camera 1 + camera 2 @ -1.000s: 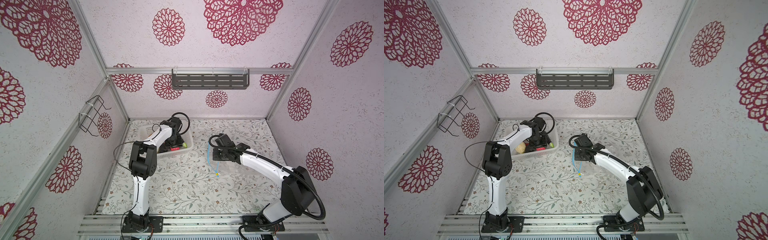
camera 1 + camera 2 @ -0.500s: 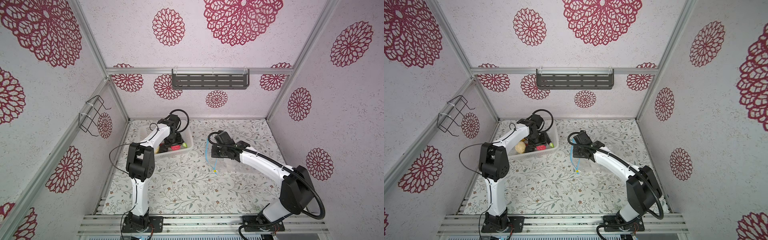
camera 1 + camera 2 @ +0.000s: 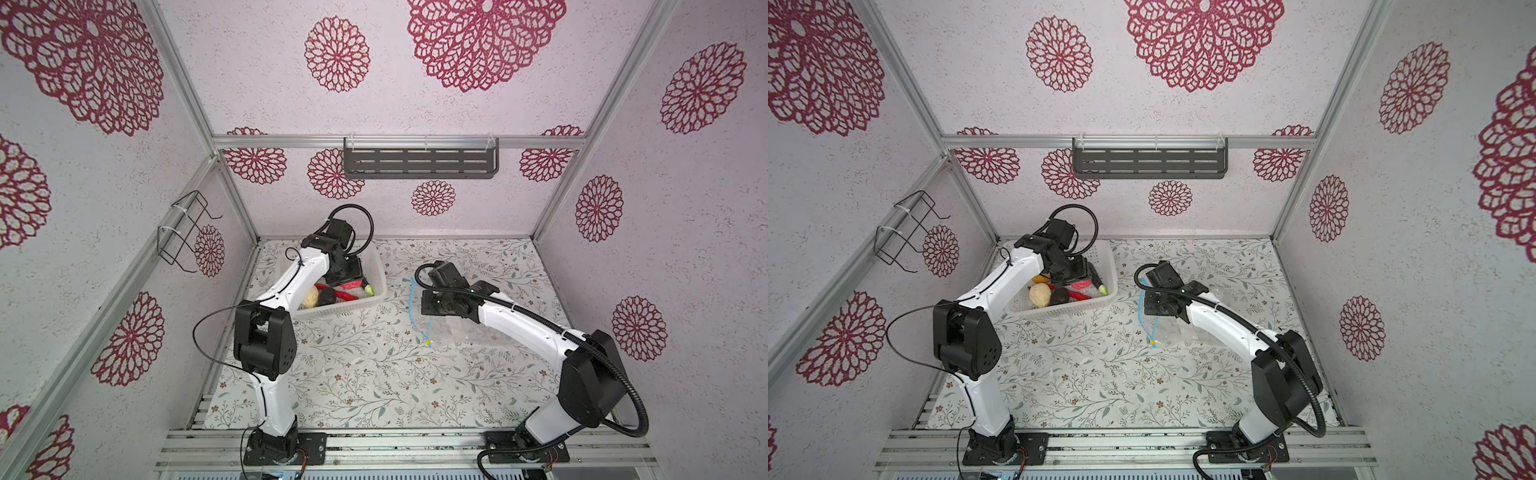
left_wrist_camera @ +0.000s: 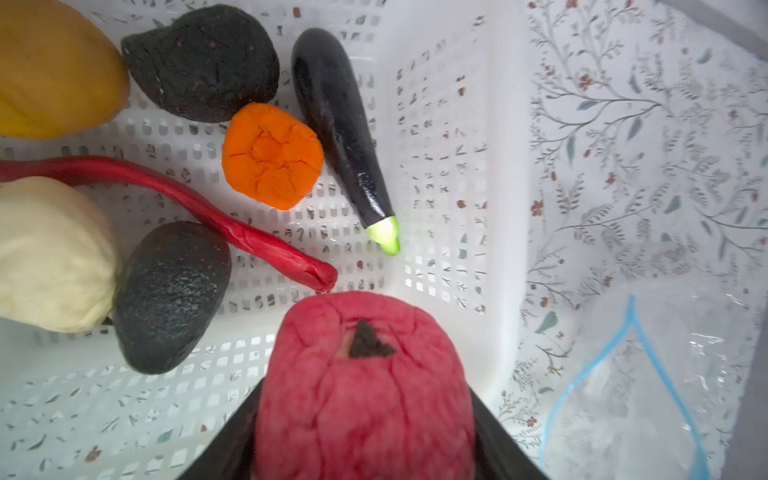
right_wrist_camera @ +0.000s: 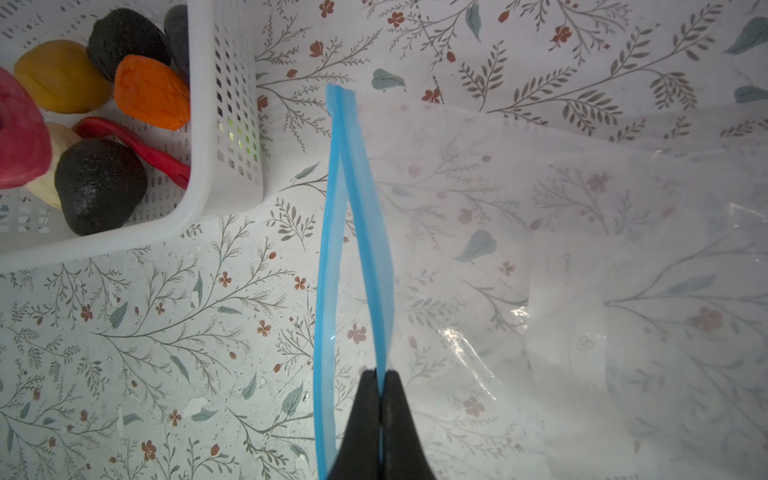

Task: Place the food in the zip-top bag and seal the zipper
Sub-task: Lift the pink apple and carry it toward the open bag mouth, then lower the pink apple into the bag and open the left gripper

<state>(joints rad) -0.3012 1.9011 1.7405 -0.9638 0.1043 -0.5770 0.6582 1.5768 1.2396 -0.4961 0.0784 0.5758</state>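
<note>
My left gripper (image 4: 363,432) is shut on the pink-red ball (image 4: 365,386) above the white basket (image 4: 440,137), seen in a top view too (image 3: 352,284). The other food lies on the basket floor: yellow-orange potato (image 4: 54,70), cream ball (image 4: 50,253), orange piece (image 4: 272,156), red chilli (image 4: 249,237), two black lumps (image 4: 203,62), and a green-tipped piece (image 4: 340,124). The clear zip-top bag (image 5: 540,232) lies right of the basket. My right gripper (image 5: 380,382) is shut on one lip of its blue zipper (image 5: 365,208), holding the mouth apart. The yellow slider (image 3: 427,341) sits at the near end.
The basket (image 3: 332,309) stands at the back left of the floral table (image 3: 374,374), close to the bag's mouth. A grey shelf (image 3: 419,162) hangs on the back wall and a wire rack (image 3: 183,232) on the left wall.
The left arm's elbow has swung left and its wrist has shifted slightly back over the basket. The right gripper has drifted a little left with the zipper lip.
</note>
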